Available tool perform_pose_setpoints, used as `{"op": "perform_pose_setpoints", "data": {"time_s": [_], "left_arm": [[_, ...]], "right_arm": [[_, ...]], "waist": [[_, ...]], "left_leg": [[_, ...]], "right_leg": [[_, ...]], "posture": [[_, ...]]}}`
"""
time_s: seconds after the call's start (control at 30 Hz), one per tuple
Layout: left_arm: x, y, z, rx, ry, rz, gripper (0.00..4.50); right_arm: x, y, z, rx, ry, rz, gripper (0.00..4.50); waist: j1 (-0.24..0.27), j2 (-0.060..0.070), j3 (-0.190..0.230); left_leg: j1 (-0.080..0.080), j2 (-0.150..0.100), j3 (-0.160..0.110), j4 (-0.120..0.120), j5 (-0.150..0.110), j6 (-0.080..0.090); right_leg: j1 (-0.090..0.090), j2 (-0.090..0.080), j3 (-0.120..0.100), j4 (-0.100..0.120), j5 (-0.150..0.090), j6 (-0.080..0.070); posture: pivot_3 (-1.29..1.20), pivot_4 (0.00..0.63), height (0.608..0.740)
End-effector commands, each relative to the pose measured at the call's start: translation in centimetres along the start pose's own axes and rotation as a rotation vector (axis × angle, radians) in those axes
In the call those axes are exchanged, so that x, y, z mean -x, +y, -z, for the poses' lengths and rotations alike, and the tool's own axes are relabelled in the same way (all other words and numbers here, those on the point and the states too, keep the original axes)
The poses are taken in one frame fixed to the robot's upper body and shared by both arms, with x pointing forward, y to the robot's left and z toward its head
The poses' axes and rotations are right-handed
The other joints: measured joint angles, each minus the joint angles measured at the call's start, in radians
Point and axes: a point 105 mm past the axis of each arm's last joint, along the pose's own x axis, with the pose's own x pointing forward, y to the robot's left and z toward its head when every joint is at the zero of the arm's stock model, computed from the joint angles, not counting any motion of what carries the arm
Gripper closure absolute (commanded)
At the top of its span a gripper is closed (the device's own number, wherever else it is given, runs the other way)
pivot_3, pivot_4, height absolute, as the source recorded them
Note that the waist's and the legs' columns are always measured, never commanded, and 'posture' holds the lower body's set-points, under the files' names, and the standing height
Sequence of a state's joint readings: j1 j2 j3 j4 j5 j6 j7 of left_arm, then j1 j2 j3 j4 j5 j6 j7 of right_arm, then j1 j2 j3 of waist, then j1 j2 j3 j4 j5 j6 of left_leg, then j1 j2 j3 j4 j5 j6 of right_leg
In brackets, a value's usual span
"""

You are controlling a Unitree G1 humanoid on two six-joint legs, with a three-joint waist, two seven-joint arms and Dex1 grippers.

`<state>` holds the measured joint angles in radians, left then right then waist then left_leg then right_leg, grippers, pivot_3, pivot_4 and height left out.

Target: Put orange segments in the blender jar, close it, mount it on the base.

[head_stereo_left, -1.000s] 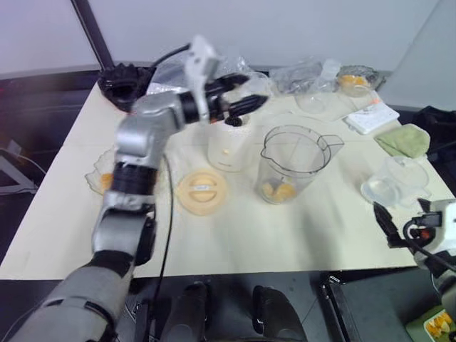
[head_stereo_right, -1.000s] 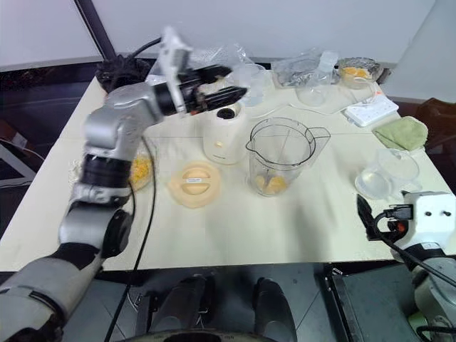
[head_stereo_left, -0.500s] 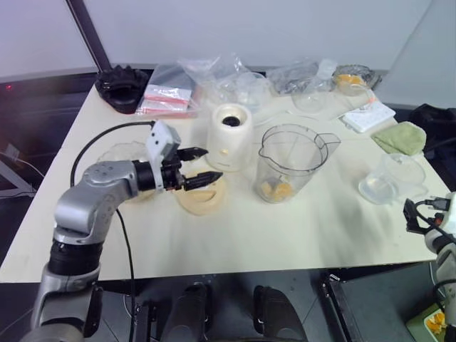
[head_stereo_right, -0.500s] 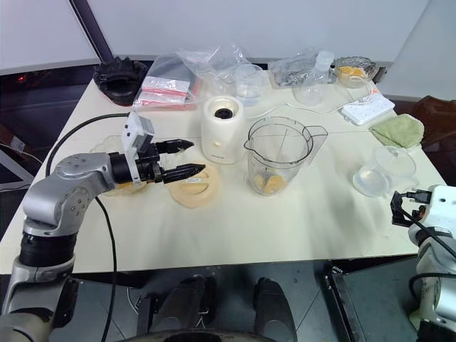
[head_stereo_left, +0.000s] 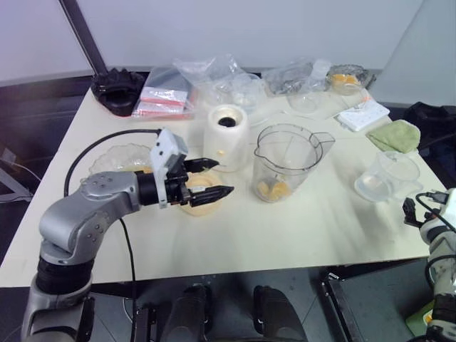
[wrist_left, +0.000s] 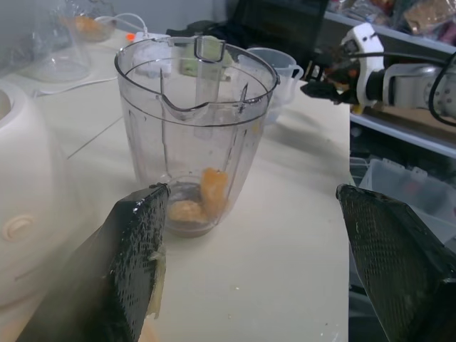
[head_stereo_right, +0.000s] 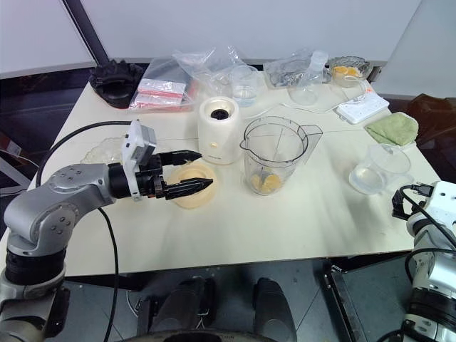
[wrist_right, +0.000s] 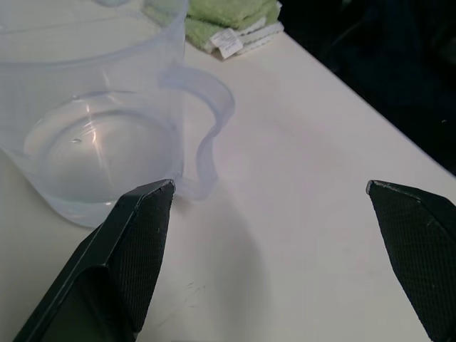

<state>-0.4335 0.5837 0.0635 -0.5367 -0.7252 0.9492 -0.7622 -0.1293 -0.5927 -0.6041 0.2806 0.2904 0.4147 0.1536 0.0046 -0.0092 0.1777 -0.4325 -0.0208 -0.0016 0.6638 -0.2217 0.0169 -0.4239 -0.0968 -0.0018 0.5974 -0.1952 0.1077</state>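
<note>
The left gripper (head_stereo_left: 208,178) hangs with jaws spread and empty over the cream lid (head_stereo_left: 201,194), likely to lift it. At its three o'clock, the blender jar (head_stereo_left: 286,164) stands uncapped, orange segments (head_stereo_left: 275,189) inside, the base (head_stereo_left: 228,137) at its nine o'clock. The right gripper (wrist_right: 271,214), also wide and empty, moves in toward a clear jug's handle.

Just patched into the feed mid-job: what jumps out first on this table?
The clear blender jar stands mid-table, lidless, with orange segments at its bottom. Beside it sits the cream base with nothing mounted on it. The left gripper, open, hovers over the round cream lid lying flat in front of the base.
</note>
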Motion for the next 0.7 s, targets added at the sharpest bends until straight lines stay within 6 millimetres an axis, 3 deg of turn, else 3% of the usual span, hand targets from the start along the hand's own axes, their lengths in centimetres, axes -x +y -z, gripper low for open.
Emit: {"op": "perform_pose_setpoints", "data": {"time_s": [0.03, 0.7], "left_arm": [[0.1, -0.8, -0.8, -0.031, -0.020, 0.013, 0.60], [-0.1, -0.2, -1.7, -0.061, -0.005, -0.018, 0.60]], "right_arm": [[-0.5, -0.6, -2.1, 0.012, -0.064, 0.008, 0.00], [-5.1, 0.6, -1.4, 0.036, -0.071, 0.063, 0.00]], "waist": [[0.000, 0.000, 0.000], [-0.024, 0.000, 0.000]], "left_leg": [[0.000, 0.000, 0.000, 0.000, 0.000, 0.000], [0.003, 0.000, 0.001, -0.002, 0.000, 0.000]], "right_leg": [[0.000, 0.000, 0.000, 0.000, 0.000, 0.000], [0.003, 0.000, 0.001, -0.001, 0.000, 0.000]], "posture": [[0.00, 0.150, 0.740], [0.00, 0.150, 0.740]]}}
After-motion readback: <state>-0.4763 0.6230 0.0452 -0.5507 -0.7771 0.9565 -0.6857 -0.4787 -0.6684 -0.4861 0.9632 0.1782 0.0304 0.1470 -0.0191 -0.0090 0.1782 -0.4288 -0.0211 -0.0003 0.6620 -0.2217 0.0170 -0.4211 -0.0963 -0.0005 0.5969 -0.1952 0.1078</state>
